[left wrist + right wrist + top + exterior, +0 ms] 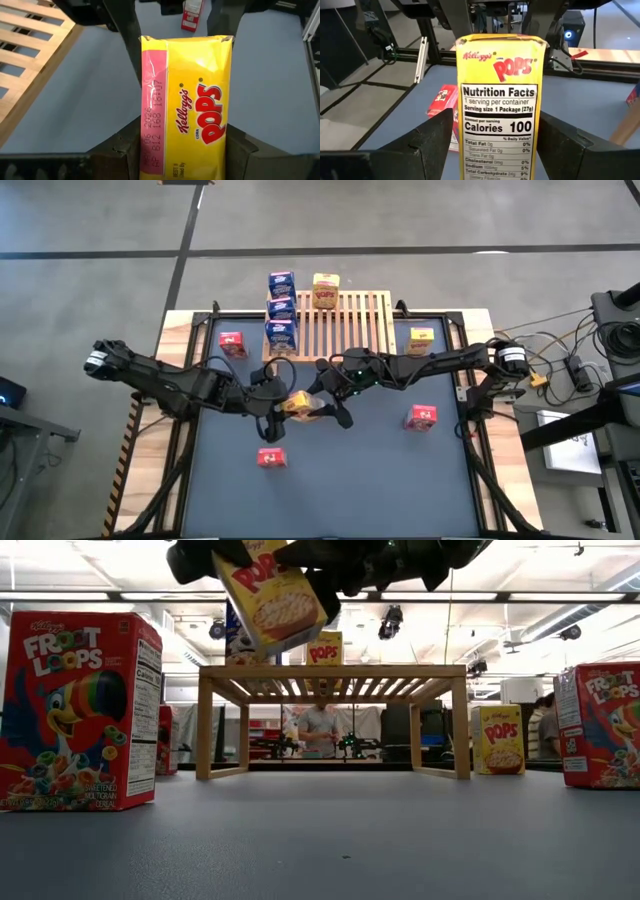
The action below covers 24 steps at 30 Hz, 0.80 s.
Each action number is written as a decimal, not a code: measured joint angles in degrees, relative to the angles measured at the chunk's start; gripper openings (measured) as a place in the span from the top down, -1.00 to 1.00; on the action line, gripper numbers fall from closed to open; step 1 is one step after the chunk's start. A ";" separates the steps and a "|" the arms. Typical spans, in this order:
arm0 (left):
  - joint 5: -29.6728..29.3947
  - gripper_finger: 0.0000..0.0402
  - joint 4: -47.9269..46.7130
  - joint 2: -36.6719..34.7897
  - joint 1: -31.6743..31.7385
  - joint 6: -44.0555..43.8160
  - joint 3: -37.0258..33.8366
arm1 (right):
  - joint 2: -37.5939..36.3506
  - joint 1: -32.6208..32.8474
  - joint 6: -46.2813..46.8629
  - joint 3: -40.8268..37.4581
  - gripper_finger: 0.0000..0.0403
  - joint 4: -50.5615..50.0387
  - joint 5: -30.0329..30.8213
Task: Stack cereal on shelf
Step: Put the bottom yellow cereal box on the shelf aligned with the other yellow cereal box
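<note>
Overhead, table-level, 2 wrist close-ups, all sharing yellow box point(298, 403).

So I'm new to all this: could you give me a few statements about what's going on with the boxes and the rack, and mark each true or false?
1. A yellow Pops box is held off the table between both grippers. True.
2. The wooden rack has no boxes on it. False: three blue boxes and a yellow one stand on it.
3. A red box lies on the table in front of the arms. True.
4. The left gripper waits far from the right gripper. False: both meet at the held box.
</note>
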 joint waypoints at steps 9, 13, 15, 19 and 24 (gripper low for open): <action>0.07 0.20 0.47 0.00 -0.04 0.15 0.00 | 0.08 0.00 -0.44 0.00 0.02 -0.09 -0.03; 0.22 0.19 0.47 0.00 -0.04 0.15 0.00 | 0.08 0.00 -0.90 0.00 0.16 -0.09 0.00; 0.24 0.17 0.55 0.02 -0.04 0.20 0.00 | 0.08 -0.02 -0.97 0.00 0.21 -0.09 0.00; 0.26 0.07 0.60 -0.34 -0.13 2.72 0.00 | 0.02 -0.19 -0.92 -0.02 0.26 -0.12 0.01; 0.36 -0.13 0.86 -2.45 -0.16 4.43 0.00 | -0.29 -0.20 -1.67 -0.02 0.24 -0.25 -0.04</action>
